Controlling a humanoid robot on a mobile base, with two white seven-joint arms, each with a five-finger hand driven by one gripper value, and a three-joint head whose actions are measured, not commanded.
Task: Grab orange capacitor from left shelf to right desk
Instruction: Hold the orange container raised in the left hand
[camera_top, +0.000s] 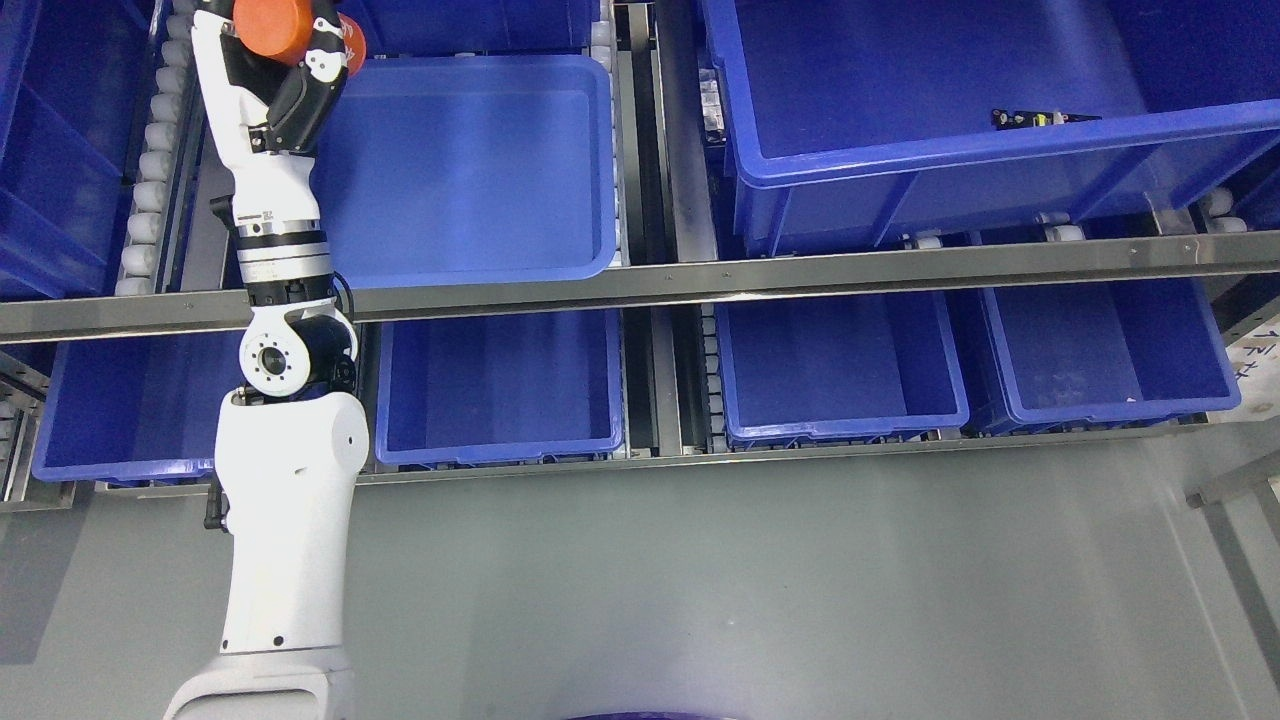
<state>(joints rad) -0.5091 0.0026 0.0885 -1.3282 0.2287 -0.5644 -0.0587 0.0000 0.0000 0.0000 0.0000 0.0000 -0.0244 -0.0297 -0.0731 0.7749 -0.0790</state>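
Note:
My left arm rises from the bottom left up to the top left of the head view. Its hand (290, 45) is shut on an orange capacitor (275, 25), a round orange cylinder partly cut off by the top edge. A second orange piece (352, 40) shows just behind the fingers; I cannot tell whether it is part of the same item. The hand hovers over the left rim of a light-blue bin (470, 170) on the upper shelf. The right arm does not show.
A steel shelf rail (700, 280) crosses the picture. Several dark-blue bins (840, 360) sit on the lower shelf. A large blue bin (950, 100) at upper right holds a small black part (1030, 118). Grey floor (750, 590) lies below.

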